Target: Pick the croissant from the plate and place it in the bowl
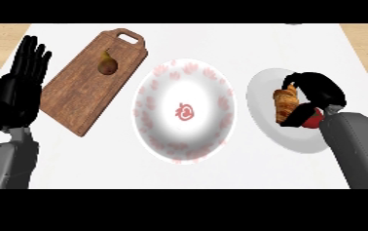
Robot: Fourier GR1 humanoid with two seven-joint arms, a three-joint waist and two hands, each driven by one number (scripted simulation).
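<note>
Right hand (316,96) curled round golden-brown croissant (286,104) on plain white round plate (269,86).
The black fingers closed over the croissant, which lay on the plate at the counter's right side. Just left of the plate stood a white bowl with pink-red pattern (184,110), nothing in it. Further left lay a brown wooden cutting board with handle (79,91), bearing a small brownish pear (108,65). Left hand (25,76) rested at the left edge, fingers straight, upright, holding nothing.
</note>
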